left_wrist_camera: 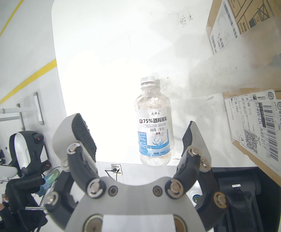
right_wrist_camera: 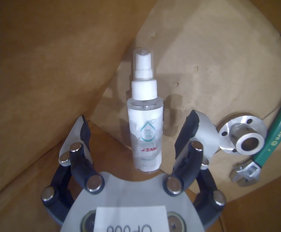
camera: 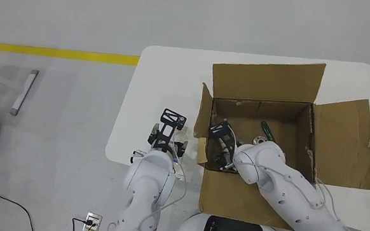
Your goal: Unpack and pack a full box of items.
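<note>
Your left gripper is at the near left, jaws spread wide and gripping nothing. The left arm comes up from the near edge, wrist pointing toward the far side. Your right gripper is just right of it, jaws open wide too and also gripping nothing. The right arm runs in from the near right, slanting far and left, wrist tipped downward.

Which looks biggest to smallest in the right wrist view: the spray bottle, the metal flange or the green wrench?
Largest: spray bottle.
Then metal flange and green wrench, about alike; the wrench runs off the picture's edge, so I can't rank them.
</note>
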Motion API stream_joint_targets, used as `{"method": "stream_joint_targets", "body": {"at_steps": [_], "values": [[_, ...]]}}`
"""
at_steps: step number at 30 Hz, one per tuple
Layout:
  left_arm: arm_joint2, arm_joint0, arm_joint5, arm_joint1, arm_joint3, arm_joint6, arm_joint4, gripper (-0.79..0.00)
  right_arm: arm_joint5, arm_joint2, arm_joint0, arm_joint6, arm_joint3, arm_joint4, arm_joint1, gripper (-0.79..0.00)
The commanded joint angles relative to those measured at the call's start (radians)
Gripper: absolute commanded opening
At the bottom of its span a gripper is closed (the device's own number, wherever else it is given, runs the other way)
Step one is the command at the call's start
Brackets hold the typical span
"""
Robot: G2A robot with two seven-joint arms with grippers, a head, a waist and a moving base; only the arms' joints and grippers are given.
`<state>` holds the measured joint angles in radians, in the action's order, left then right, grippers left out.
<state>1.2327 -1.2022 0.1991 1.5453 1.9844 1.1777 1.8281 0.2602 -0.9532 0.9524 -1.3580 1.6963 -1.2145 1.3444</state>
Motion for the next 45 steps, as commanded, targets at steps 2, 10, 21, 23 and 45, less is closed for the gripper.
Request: {"method": "stream_joint_targets", "body": {"at_steps": [2,10,21,23,45], "values": [[0.0,0.0,0.0,0.0,0.0,0.0,0.0,0.0,0.008,0.002,-0.007,0.005,-0.013,-0.004,0.004,0.0],[0.0,0.0,0.0,0.0,0.0,0.0,0.0,0.0,0.009,0.006,-0.006,0.005,-0.033,-0.012,0.011,0.0],[0.0,0.0,0.0,0.0,0.0,0.0,0.0,0.0,0.042,0.0,0.008,-0.012,-0.02,-0.057,0.017,-0.634],[0.0,0.0,0.0,0.0,0.0,0.0,0.0,0.0,0.047,-0.007,0.016,-0.016,-0.005,-0.068,0.016,-0.751],[0.0,0.0,0.0,0.0,0.0,0.0,0.0,0.0,0.05,-0.199,0.161,-0.031,0.228,-0.13,-0.007,-0.785]]}}
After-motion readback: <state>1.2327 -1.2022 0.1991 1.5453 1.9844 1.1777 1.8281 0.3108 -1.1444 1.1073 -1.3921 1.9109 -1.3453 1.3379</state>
